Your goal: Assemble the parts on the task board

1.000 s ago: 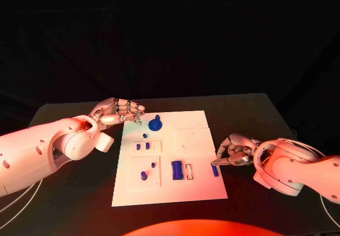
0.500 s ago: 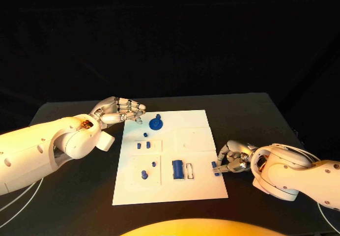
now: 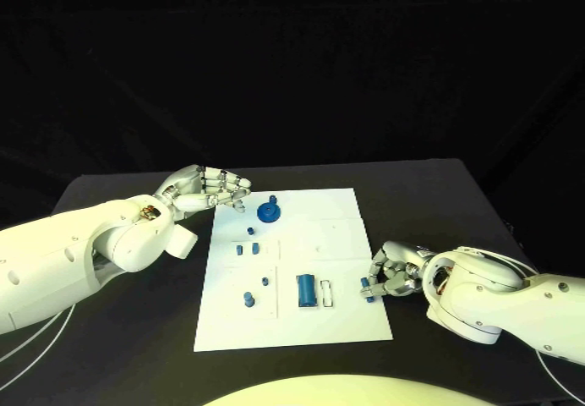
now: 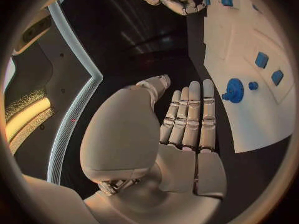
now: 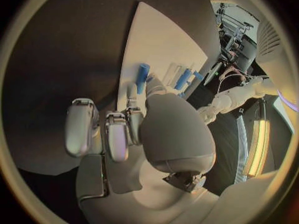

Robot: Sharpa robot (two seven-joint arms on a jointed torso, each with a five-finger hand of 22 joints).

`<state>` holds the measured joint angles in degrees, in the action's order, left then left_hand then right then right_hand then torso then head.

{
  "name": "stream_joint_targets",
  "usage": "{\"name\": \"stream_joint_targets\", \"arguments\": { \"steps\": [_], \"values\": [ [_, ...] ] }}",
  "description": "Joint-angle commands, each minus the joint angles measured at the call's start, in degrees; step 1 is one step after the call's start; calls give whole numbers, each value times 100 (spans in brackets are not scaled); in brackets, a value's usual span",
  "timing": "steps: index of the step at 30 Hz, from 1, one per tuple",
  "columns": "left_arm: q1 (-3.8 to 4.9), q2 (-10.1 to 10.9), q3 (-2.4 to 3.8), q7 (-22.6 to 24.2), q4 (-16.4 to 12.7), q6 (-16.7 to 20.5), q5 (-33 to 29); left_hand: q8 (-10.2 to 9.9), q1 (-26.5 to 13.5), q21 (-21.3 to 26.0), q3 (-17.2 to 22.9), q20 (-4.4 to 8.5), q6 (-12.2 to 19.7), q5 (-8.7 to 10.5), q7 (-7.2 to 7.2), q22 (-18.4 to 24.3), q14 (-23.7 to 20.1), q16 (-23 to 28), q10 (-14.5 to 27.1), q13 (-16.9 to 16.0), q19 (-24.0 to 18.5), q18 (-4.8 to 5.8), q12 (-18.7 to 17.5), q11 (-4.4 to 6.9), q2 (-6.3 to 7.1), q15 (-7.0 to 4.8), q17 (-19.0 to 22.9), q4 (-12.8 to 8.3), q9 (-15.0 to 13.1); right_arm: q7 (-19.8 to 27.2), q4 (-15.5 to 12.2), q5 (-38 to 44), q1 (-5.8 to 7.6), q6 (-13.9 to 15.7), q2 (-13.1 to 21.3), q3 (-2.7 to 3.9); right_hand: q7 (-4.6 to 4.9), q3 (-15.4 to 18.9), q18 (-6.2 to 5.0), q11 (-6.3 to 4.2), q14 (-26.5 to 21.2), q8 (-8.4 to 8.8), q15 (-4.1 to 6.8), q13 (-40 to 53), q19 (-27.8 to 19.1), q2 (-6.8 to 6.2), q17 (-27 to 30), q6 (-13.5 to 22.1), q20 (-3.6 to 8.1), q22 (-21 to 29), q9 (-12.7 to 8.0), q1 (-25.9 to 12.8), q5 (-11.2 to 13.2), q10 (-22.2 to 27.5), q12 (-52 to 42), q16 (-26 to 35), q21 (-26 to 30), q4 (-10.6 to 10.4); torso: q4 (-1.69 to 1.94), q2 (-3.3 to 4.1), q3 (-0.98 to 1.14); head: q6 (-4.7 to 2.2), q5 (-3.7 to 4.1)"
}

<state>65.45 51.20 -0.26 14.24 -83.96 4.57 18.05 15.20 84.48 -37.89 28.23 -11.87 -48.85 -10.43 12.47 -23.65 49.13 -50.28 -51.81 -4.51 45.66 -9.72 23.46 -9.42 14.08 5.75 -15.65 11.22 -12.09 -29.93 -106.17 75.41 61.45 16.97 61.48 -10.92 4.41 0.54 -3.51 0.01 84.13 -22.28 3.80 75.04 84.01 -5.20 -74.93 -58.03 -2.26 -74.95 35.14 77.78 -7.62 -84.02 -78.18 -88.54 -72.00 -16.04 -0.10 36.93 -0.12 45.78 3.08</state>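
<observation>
Your right hand pinched a small blue part at the task board's right edge; your left hand, fingers curled on nothing, hovered off its far-left corner.

We see a black table carrying one white task board — laid flat at the table's middle, its long sides running away from the robot. On the board lie small blue parts — several scattered, a round one at the far end.
</observation>
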Motion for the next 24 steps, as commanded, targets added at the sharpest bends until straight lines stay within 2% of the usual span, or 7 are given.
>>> {"name": "stream_joint_targets", "arguments": {
  "steps": [1,3,4,6,12,18,24],
  "values": [
    [3,-2,4,54,-19,-76,-36,-4,-31,10,-35,-10,52,-30,33,6,-7,26,43,8,28,-67,37,-6,-30,40,5,-3,9,-91,55,437,-82,-300,-74,-48,-34,-73,31,-33,494,52,7,668,114,-1,-1043,0,-17,-1079,-644,147,38,-145,15,4,-38,25,1,0,-1,11,-5],
    [3,3,4,53,-21,-81,-36,-4,-31,10,-35,-10,52,-30,33,6,-7,26,43,8,28,-67,37,-6,-30,40,5,-3,9,-102,74,586,-105,-378,-116,-49,-46,-206,32,-47,495,73,22,673,115,10,-1045,-10,-4,-1080,-641,382,134,-146,14,4,-42,102,1,-2,-1,14,-9],
    [3,5,4,53,-22,-82,-36,-4,-31,10,-35,-10,52,-30,33,6,-7,26,43,8,28,-67,37,-6,-30,40,5,-3,9,-106,80,631,-113,-411,-128,-49,-48,-317,34,-51,496,90,27,667,117,-6,-1050,-27,3,-1082,-641,508,358,-142,27,2,-48,129,2,-3,-2,16,-10],
    [3,8,4,53,-23,-83,-36,-4,-31,10,-35,-10,52,-30,33,6,-7,26,43,8,28,-67,37,-6,-30,40,5,-3,9,-115,90,704,-125,-469,-148,-50,-52,-398,36,-53,495,105,28,669,119,-43,-1047,-43,6,-1084,-643,589,376,-142,28,4,-56,148,2,-4,-3,17,-12],
    [3,14,4,51,-26,-83,-36,-4,-31,10,-35,-10,52,-30,33,6,-7,26,43,8,28,-67,37,-6,-30,40,5,-3,9,-148,87,843,-143,-479,-183,-52,-65,-1230,38,-74,499,243,46,679,124,-219,-1070,-222,29,-1089,-691,989,-217,-134,47,0,-61,271,3,-2,-5,12,-15],
    [3,19,4,49,-28,-78,-36,-4,-31,10,-35,-10,52,-30,33,6,-7,26,43,8,28,-67,37,-6,-30,40,5,-3,9,-176,-4,809,-143,-234,-180,-51,-91,-1993,39,-103,499,240,65,684,130,-428,-1069,-274,47,-1090,-600,718,-770,-144,62,3,-67,304,2,-3,0,23,-24],
    [3,12,4,48,-25,-76,-36,0,-28,33,-36,-9,54,-30,32,19,-8,28,48,9,42,-67,46,-5,-30,39,3,-6,12,-177,-159,345,-66,71,-183,-48,-109,-2552,49,-108,507,142,78,707,149,-558,-1104,-208,57,-1103,-404,375,-1087,-171,43,-8,-121,492,1,-4,-3,19,-21]
  ]
}}
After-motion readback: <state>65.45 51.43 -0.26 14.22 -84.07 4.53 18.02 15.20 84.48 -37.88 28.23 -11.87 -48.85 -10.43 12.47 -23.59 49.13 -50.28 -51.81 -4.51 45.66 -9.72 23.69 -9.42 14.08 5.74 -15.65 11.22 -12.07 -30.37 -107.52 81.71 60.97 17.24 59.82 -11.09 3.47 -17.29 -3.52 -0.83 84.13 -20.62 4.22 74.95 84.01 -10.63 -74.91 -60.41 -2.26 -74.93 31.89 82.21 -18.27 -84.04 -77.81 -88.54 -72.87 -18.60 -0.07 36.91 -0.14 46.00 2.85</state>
